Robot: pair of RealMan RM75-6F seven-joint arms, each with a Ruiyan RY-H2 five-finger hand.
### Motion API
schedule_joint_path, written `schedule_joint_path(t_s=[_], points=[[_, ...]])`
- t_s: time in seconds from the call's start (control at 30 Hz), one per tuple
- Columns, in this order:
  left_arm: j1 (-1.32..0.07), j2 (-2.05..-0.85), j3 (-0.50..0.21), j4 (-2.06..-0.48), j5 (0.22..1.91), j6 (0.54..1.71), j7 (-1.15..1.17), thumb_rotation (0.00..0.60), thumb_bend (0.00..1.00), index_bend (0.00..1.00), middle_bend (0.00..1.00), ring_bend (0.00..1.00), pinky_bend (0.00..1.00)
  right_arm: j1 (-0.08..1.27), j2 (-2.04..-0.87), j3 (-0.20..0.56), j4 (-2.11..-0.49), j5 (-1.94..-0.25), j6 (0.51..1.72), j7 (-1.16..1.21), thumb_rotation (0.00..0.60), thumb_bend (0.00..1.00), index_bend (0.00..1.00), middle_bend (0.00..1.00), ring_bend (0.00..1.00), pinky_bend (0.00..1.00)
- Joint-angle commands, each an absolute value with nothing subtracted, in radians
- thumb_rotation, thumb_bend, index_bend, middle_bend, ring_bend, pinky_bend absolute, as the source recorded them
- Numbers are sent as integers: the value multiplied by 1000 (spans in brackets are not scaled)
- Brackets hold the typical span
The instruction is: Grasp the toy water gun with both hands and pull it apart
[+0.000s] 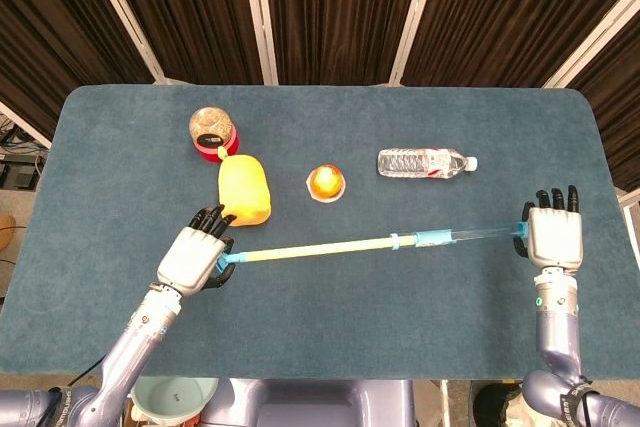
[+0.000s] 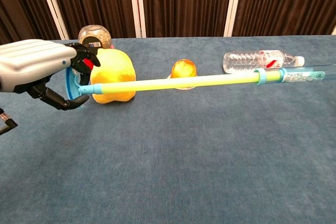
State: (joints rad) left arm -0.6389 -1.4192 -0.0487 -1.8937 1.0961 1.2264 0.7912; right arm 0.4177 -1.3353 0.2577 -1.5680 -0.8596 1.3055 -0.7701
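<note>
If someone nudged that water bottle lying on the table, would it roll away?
Probably. The water bottle lies on its side and looks round, so a sideways push could roll it. The carpet-like table cover may slow it. It looks like thin clear plastic, so likely light unless full.
</note>
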Motion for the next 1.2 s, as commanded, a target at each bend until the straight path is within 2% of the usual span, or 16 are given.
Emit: schedule_joint_path(t_s=[0.03,0.7,0.73,0.77,0.83,0.87,0.9,0.97,1.03,1.2], points=[[-638,-1416,-47,-1894,1099,1226,789,600,418,575,135,37,128,418,-1329,257,-1564,-851,1303,-769,600,455,788,246,152,65],[-630,-1401,-44,-1894,1107,1221,773,600,415,568,133,37,128,421,-1310,246,-1541,-834,1307,-755,600,453,772,239,149,65],[-630,-1401,-44,-1894,1107,1221,772,600,406,555,132,37,127,422,-1310,246,-1541,-833,1307,-754,600,449,746,226,142,65],[-629,-1400,-44,-1894,1107,1221,770,600,376,517,128,37,126,422,-1308,245,-1542,-832,1305,-753,600,435,678,194,125,62],[-628,-1400,-43,-1894,1112,1218,764,600,283,395,106,35,119,420,-1300,240,-1550,-827,1293,-748,600,380,441,100,66,39],[-628,-1399,-42,-1895,1112,1216,762,600,215,293,82,32,111,419,-1296,236,-1556,-822,1285,-749,600,336,287,47,31,21],[-628,-1399,-40,-1896,1111,1212,759,600,161,204,59,27,102,419,-1290,232,-1561,-817,1278,-753,600,305,184,19,11,9],[-629,-1396,-38,-1900,1105,1203,759,600,76,62,22,15,87,421,-1280,224,-1574,-806,1268,-770,600,262,67,0,0,0],[-631,-1392,-39,-1907,1100,1198,762,600,29,5,4,8,79,423,-1274,221,-1586,-802,1267,-775,600,245,21,0,0,0],[-630,-1379,-41,-1929,1093,1192,751,600,13,0,0,8,77,424,-1261,215,-1611,-807,1275,-774,600,216,0,0,0,0]])
